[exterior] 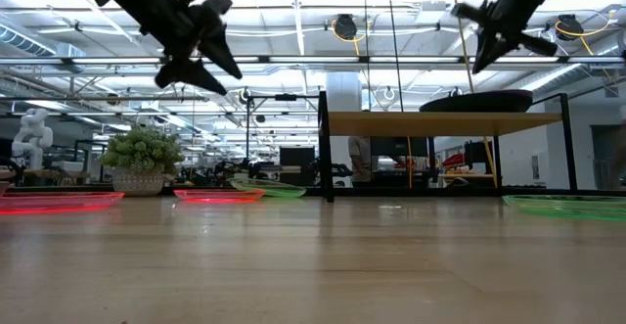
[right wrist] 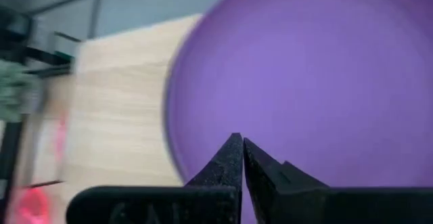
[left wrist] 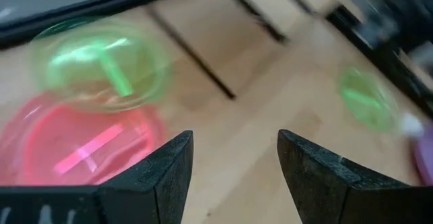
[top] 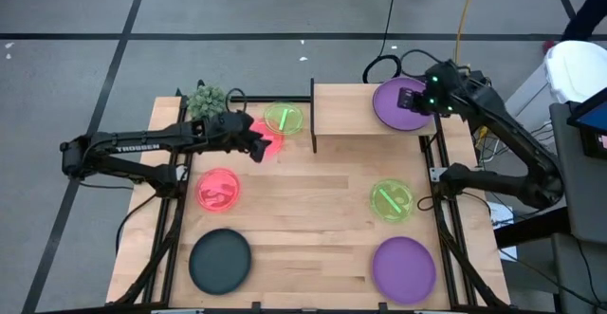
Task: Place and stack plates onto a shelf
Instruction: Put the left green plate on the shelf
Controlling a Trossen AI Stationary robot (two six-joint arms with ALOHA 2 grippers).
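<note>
Left pincer point(top: 258, 150) hangs spread, empty, over pink plate point(top: 268, 139) at far-left tabletop point(top: 313, 219); right pincer point(top: 417, 101) clenched, empty, above purple plate point(top: 391, 105) on shelf point(top: 346, 110); plates prob. light, stiff, slippery, so grip the rim.

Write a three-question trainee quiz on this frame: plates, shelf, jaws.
1. True or false: the round purple plastic plate lies on the raised light-wood shelf.
2. Which gripper's jaws are open? A) left gripper B) right gripper
3. Fill in: the left gripper hangs above a translucent ____ plate beside the translucent neon-green plate.

Key: 1 true; 2 A, the right one is shut above the purple plate; 3 pink-red.
</note>
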